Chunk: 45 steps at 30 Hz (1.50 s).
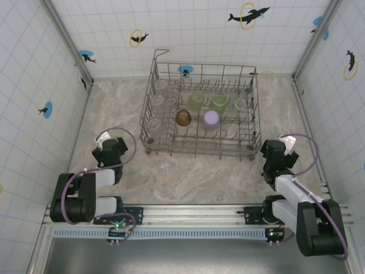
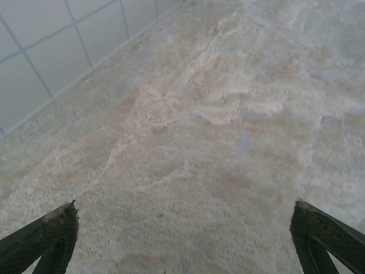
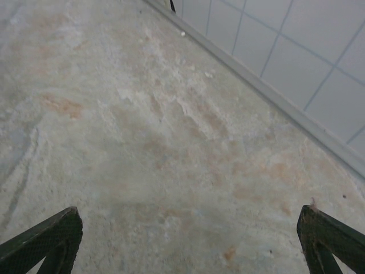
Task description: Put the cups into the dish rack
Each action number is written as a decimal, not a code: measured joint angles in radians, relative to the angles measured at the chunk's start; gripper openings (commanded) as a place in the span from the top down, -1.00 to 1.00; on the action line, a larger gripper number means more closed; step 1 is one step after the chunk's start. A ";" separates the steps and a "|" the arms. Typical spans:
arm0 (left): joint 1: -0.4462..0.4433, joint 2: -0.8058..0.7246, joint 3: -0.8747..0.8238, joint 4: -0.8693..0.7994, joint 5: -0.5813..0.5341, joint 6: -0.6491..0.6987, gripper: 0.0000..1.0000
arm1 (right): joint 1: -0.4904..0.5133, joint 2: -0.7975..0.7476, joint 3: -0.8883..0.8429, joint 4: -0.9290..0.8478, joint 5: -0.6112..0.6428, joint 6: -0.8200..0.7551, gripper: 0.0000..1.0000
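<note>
Cups point(image 1: 183, 117), green, amber, lilac and clear: all inside the dish rack point(image 1: 201, 150), far-middle of the table point(image 1: 188, 178). Left gripper point(image 1: 110, 148) near the table's left edge, apart from the rack; right gripper point(image 1: 277, 154) just off its near-right corner. Both spread wide, holding nothing.

Dish rack point(image 1: 258, 123): grey wire basket, rectangular, tall gridded sides, upright, centre to upper-centre of frame. All cups inside.

Pale green cups point(image 1: 195, 101), a pair side by side mid-rack. Below them, amber cup point(image 1: 183, 117) and lilac cup point(image 1: 211, 119). Clear cups point(image 1: 157, 103) along left side, another at right.
</note>
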 measured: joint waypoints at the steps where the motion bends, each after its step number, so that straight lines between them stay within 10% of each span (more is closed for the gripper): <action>1: 0.000 0.011 -0.015 0.023 0.008 0.010 -0.95 | 0.000 0.006 -0.001 0.026 0.003 -0.009 -0.99; 26: 0.046 0.192 -0.160 0.504 0.328 0.149 -0.95 | -0.017 0.397 -0.173 0.892 -0.151 -0.150 -0.99; 45: 0.047 0.192 -0.161 0.533 0.335 0.149 -0.95 | -0.035 0.516 -0.173 0.975 -0.288 -0.176 -1.00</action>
